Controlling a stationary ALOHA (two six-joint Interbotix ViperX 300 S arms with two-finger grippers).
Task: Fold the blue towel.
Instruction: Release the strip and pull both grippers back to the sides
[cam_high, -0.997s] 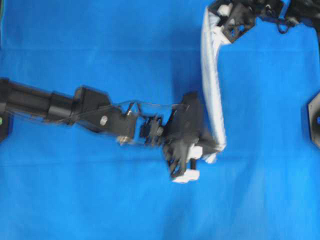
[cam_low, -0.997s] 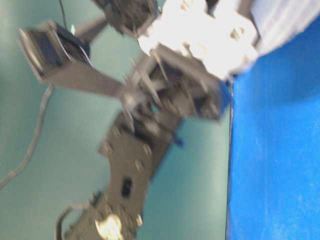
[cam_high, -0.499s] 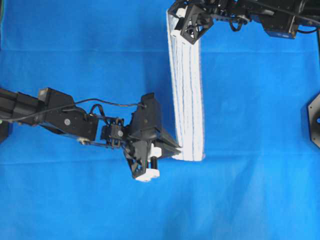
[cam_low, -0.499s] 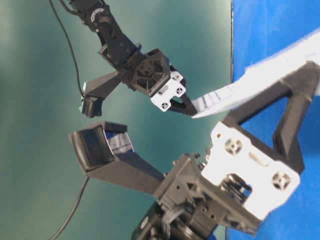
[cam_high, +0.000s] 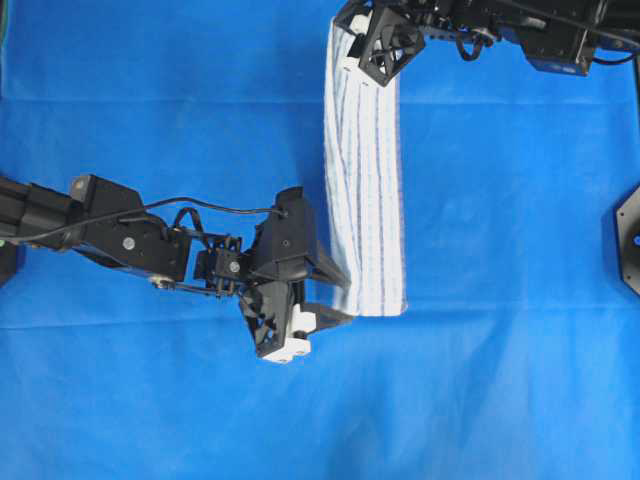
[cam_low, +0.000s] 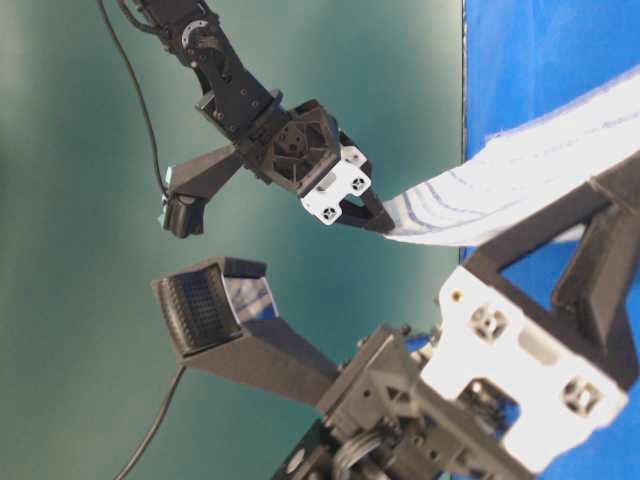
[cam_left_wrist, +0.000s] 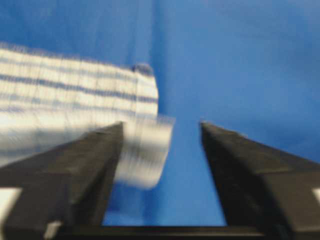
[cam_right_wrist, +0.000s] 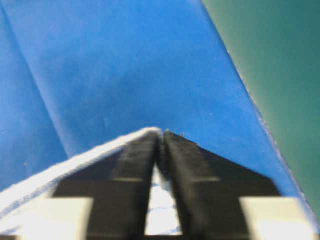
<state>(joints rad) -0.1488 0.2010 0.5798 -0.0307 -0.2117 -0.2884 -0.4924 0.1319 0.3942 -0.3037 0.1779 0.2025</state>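
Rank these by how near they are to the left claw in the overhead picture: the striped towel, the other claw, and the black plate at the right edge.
From the left gripper:
1. Blue towel: its lower end lies right beside the fingertips.
2. Right gripper: at the top, on the towel's far end.
3. Black plate: at the right edge, farthest.

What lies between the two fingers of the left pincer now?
In the left wrist view, the left pincer stands open. A corner of the blue towel hangs by its left finger; the remaining gap shows only the large blue cloth.
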